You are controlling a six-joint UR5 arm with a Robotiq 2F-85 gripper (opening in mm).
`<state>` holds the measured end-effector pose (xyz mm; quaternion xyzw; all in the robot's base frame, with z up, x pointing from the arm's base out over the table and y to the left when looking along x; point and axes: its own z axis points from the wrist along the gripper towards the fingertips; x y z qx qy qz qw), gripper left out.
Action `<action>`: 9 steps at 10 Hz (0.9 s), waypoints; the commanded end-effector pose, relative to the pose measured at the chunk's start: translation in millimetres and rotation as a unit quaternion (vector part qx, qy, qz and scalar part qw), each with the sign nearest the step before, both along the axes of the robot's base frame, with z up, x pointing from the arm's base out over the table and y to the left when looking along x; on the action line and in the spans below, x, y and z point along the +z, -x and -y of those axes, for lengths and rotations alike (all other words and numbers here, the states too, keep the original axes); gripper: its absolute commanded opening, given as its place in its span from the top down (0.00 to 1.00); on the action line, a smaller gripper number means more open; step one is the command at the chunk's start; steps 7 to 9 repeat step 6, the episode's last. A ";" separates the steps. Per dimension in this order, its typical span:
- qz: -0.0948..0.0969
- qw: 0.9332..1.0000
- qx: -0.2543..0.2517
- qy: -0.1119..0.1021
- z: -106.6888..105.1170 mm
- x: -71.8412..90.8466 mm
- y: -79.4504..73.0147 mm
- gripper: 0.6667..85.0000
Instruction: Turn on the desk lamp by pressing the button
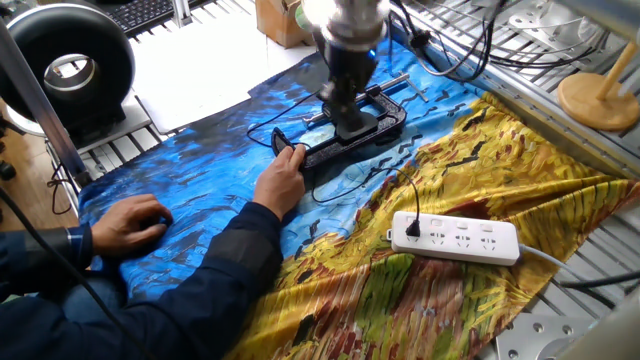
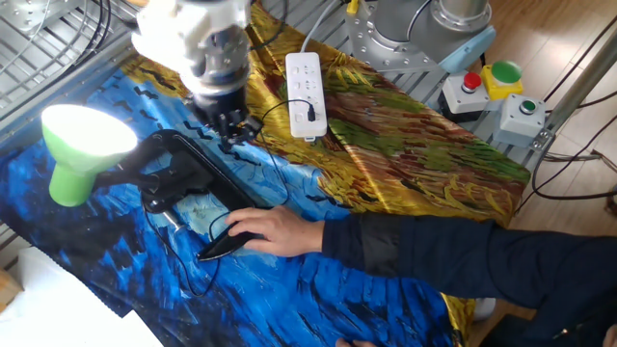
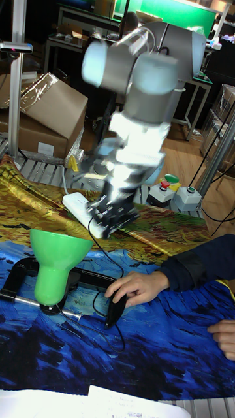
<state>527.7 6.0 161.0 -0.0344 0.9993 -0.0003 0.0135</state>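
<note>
We get two high cameras on opposite sides of the table, one low frontal view (closer in); all share the lamp (image 2: 82, 154).

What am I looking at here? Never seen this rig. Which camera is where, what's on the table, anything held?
It is one robot arm with a two-finger gripper, filmed by two cameras on opposite sides of the table plus a tall one looking across it. A painted cloth covers the table. On it lie a green desk lamp on a black clamp base and a white power strip. The gripper carries nothing. A person's hand holds the base end down; their other hand rests on the cloth.
</note>
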 end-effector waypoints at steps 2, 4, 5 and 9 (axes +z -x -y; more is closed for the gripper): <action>0.005 0.997 -0.058 -0.043 -52.3 53.2 -2.7 1.00; 0.010 0.997 -0.062 -0.036 -46.4 51.3 -10.0 1.00; 0.012 0.997 -0.063 -0.038 -44.3 51.6 -15.3 1.00; 0.012 0.997 -0.063 -0.040 -41.2 53.3 -19.7 1.00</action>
